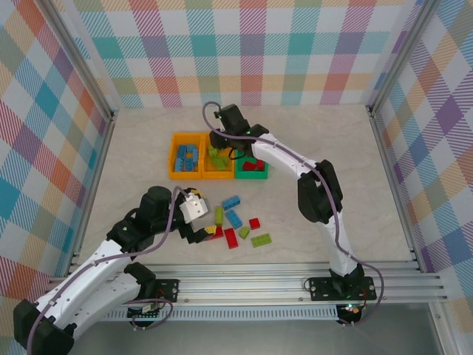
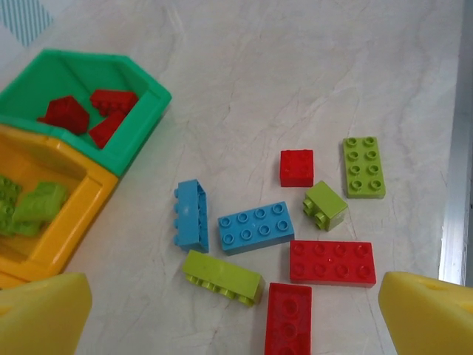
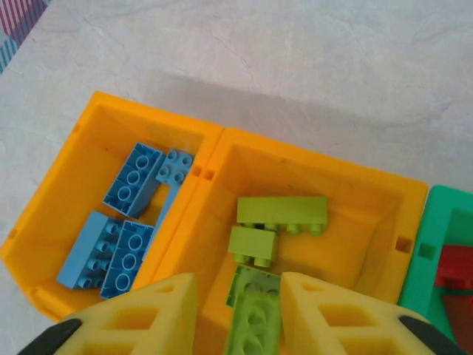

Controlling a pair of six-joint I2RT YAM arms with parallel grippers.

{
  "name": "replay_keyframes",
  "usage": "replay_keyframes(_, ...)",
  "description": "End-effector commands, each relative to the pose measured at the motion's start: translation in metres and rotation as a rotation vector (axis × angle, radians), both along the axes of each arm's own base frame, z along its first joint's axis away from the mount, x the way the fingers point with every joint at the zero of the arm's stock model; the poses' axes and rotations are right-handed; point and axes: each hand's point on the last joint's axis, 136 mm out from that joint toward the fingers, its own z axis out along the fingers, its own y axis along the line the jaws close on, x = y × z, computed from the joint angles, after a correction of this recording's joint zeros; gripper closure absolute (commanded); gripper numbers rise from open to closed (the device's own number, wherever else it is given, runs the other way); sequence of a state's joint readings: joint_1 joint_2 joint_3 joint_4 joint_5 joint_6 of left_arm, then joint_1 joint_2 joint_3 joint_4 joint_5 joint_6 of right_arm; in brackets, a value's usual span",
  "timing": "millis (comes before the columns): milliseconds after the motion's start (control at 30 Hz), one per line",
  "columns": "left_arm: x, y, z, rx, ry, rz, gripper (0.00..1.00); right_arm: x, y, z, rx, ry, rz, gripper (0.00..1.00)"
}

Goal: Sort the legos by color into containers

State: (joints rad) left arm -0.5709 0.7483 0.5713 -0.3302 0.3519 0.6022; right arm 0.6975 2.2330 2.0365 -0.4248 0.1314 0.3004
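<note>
From above, three bins sit joined in a row. The left orange bin (image 1: 185, 157) holds blue bricks (image 1: 188, 154), the middle orange bin (image 1: 218, 160) holds green bricks (image 1: 219, 158), and the green bin (image 1: 251, 170) holds red bricks (image 1: 254, 166). The right gripper (image 1: 219, 142) hangs over the middle bin and hides part of it. Loose bricks (image 1: 235, 220) in all three colours lie on the table (image 1: 332, 140) nearer the arms, just beside the left gripper (image 1: 203, 228).

The left wrist camera shows the left gripper (image 2: 233, 318) spread wide with nothing gripped, its yellow fingertips (image 2: 41, 314) at the lower corners. Between and beyond them lie two blue, three red and three green bricks, some touching. A long red brick (image 2: 288, 319) lies nearest. A corner of the green bin (image 2: 140, 111) shows three red bricks inside.

The right wrist camera looks straight into the bins, so their contents can be counted. There are about four blue bricks (image 3: 126, 237) in the left bin (image 3: 89, 140) and three green ones in the middle bin (image 3: 355, 192). The right gripper (image 3: 240, 310) is slightly parted around one green brick (image 3: 255, 318), with a gap on one side.
</note>
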Motion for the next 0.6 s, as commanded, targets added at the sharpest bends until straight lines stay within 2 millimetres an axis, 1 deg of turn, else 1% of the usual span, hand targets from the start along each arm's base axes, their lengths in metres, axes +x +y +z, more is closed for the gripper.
replay_keyframes(0,0.019,0.0,0.023,-0.067,0.043,0.119,0.0,0.0,-0.016,0.029,-0.028,-0.022,-0.017,0.61)
replay_keyframes(67,0.027,0.002,0.024,-0.059,0.1,0.18,0.0,-0.009,-0.028,0.037,-0.047,-0.021,-0.012,0.61)
replay_keyframes(133,0.032,0.001,0.027,-0.053,0.173,0.225,0.0,-0.024,-0.042,0.047,-0.064,-0.034,0.003,0.61)
replay_keyframes(167,0.037,0.002,0.029,-0.064,0.218,0.277,0.0,-0.034,-0.051,0.053,-0.075,-0.042,0.017,0.6)
replay_keyframes(233,0.047,0.002,0.036,-0.1,0.304,0.384,0.01,-0.064,-0.066,0.066,-0.09,-0.054,0.09,0.58)
replay_keyframes(300,0.056,0.004,0.034,-0.148,0.423,0.528,0.03,-0.103,-0.084,0.075,-0.106,-0.043,0.179,0.53)
replay_keyframes(333,0.058,0.003,0.028,-0.164,0.486,0.582,0.03,-0.121,-0.092,0.076,-0.106,-0.025,0.206,0.5)
replay_keyframes(367,0.06,0.002,0.018,-0.172,0.56,0.644,0.03,-0.142,-0.102,0.076,-0.098,0.007,0.234,0.47)
replay_keyframes(433,0.064,0.004,-0.006,-0.17,0.68,0.786,0.03,-0.185,-0.114,0.074,-0.042,0.084,0.296,0.41)
replay_keyframes(500,0.068,0.003,-0.03,-0.148,0.747,0.891,0.05,-0.23,-0.12,0.068,0.075,0.175,0.345,0.33)
replay_keyframes(533,0.071,0.003,-0.038,-0.139,0.758,0.936,0.06,-0.248,-0.12,0.066,0.132,0.215,0.372,0.27)
replay_keyframes(567,0.074,0.003,-0.049,-0.119,0.774,0.979,0.09,-0.268,-0.122,0.064,0.193,0.255,0.406,0.21)
